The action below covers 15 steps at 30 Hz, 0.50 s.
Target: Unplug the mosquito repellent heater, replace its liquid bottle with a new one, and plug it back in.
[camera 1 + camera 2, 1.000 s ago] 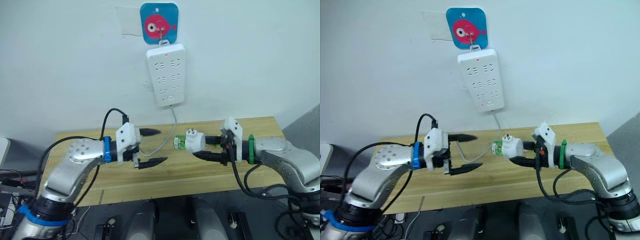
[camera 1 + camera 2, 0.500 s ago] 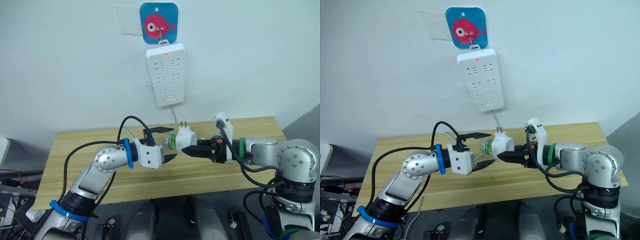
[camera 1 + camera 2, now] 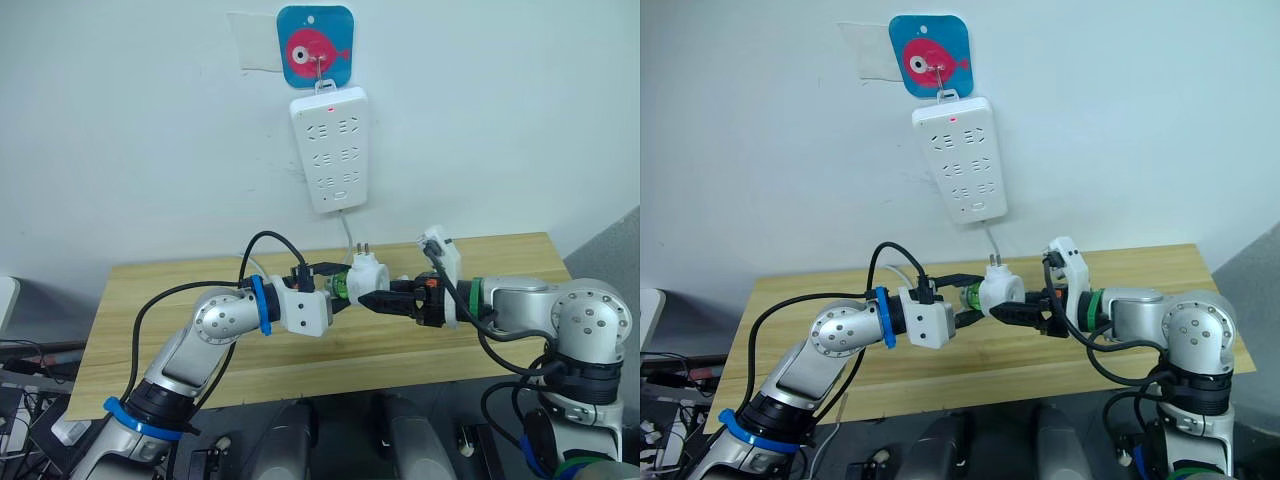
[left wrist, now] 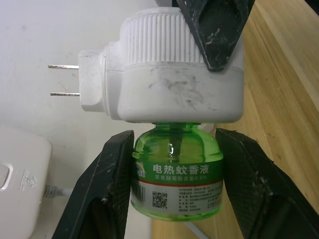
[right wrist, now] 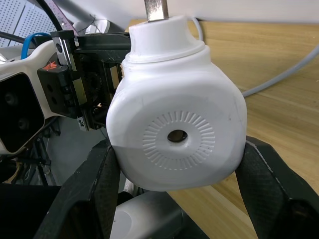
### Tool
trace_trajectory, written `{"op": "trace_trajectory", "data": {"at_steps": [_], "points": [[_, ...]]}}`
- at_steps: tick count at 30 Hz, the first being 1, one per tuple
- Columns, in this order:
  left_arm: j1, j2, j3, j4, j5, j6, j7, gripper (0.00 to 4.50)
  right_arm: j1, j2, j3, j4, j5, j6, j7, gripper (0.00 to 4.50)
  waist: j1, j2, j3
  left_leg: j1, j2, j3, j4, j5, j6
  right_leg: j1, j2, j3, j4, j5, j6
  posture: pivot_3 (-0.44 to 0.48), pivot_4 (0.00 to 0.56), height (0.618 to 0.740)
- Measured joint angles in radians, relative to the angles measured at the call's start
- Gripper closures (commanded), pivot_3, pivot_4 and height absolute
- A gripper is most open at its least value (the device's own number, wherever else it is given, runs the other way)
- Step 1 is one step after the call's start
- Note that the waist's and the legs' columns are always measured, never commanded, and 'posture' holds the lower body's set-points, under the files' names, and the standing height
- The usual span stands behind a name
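Closing in, left claw (image 4: 174, 194) pinches green bottle (image 4: 176, 172); right claw (image 5: 174, 194) clamps heater (image 5: 177, 132).

The mosquito repellent heater (image 5: 177, 134) sits clamped between the right gripper's (image 5: 177, 199) two black fingers (image 5: 271, 186), its vent hole facing the camera. Behind it the left gripper (image 5: 84, 94) faces it, above the wooden bench (image 5: 279, 99) crossed by a grey cable (image 5: 284, 77).

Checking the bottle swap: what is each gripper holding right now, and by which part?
The right gripper clamps the small white rounded plastic heater by its body sides. The left gripper brackets its green liquid bottle; contact cannot be told.
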<state>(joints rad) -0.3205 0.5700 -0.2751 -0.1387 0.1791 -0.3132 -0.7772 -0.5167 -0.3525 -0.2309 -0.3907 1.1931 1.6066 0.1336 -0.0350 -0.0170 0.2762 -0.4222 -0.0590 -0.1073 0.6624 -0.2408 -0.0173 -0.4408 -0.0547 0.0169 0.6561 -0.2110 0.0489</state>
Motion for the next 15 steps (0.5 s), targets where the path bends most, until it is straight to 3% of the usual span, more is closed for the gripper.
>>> {"op": "trace_trajectory", "data": {"at_steps": [2, 3, 6, 8, 11, 15], "points": [[0.000, 0.000, 0.000, 0.001, 0.001, 0.000, 0.001, 2.29, 0.000, 0.002, 0.000, 0.000, 0.013, 0.000, -0.018, 1.56, 0.000, 0.000, 0.000, 0.000, 0.000, 0.000, 0.000, 0.000, 0.000, 0.000, 0.000, 0.000, 0.000, 0.000, 0.000, -0.068, 0.240, 0.740], [0.000, 0.000, 0.000, 0.002, 0.001, 0.000, 0.002, 2.29, 0.000, 0.004, -0.001, 0.000, 0.019, 0.000, -0.027, 0.82, 0.000, 0.000, 0.000, 0.000, 0.000, 0.000, 0.000, 0.000, 0.000, 0.000, 0.000, 0.000, 0.000, 0.000, 0.000, -0.068, 0.240, 0.740], [0.000, -0.020, -0.001, 0.013, -0.009, 0.021, 0.002, 2.29, 0.004, -0.002, -0.003, -0.014, 0.037, -0.007, -0.029, 0.06, 0.000, 0.000, 0.000, 0.000, 0.000, 0.000, 0.000, 0.000, 0.000, 0.000, 0.000, 0.000, 0.000, 0.000, 0.000, -0.068, 0.243, 0.740], [0.003, -0.062, 0.008, 0.021, -0.069, 0.063, 0.002, 2.29, 0.042, -0.022, -0.004, -0.071, 0.032, -0.051, -0.024, 0.06, 0.002, 0.000, 0.000, 0.000, 0.000, -0.001, 0.000, 0.000, 0.000, 0.000, 0.000, -0.001, 0.000, 0.000, 0.000, -0.070, 0.247, 0.740], [0.029, -0.171, 0.063, 0.019, -0.269, 0.173, 0.006, 2.29, 0.186, -0.071, 0.017, -0.209, -0.059, -0.216, 0.031, 0.06, 0.001, -0.001, 0.000, -0.001, -0.001, -0.001, 0.001, 0.000, 0.000, 0.000, 0.000, -0.001, -0.001, -0.001, 0.001, -0.082, 0.248, 0.740], [0.033, -0.198, 0.097, -0.006, -0.386, 0.275, 0.002, 2.29, 0.249, -0.009, 0.053, -0.276, -0.160, -0.414, 0.046, 0.06, -0.022, -0.001, -0.001, 0.004, 0.001, 0.001, 0.001, 0.000, 0.000, 0.002, 0.001, 0.001, 0.003, -0.001, 0.001, -0.094, 0.252, 0.740]]}}
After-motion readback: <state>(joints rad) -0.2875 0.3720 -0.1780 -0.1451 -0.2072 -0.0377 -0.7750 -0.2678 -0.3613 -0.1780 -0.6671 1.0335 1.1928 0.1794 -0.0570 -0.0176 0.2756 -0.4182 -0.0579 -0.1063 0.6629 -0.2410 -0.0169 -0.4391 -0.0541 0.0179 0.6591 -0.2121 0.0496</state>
